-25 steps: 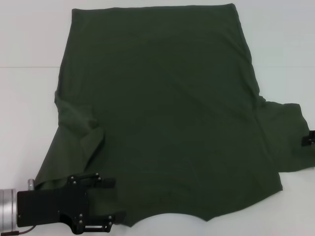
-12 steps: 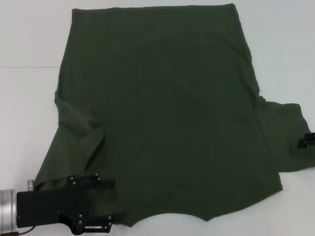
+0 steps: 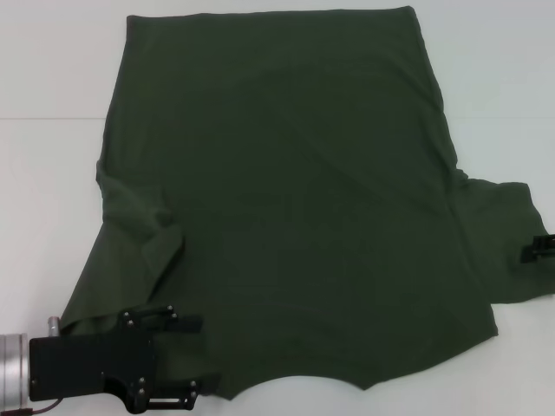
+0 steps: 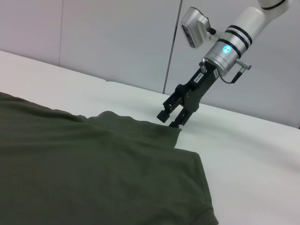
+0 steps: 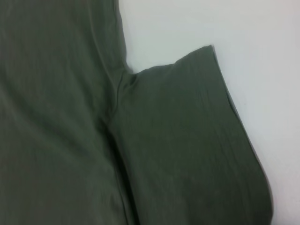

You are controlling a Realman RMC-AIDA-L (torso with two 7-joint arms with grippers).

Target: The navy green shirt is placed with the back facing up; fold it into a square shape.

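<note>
The shirt (image 3: pixel 295 199) lies flat on the table (image 3: pixel 52 173), filling the frame centre. Left gripper (image 3: pixel 186 364) at lower left, right gripper (image 3: pixel 539 249) at the right edge.

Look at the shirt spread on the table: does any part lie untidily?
Yes. The shirt lies mostly flat, but the sleeve on the robot's left is bunched and creased, unlike the flat sleeve opposite.
</note>
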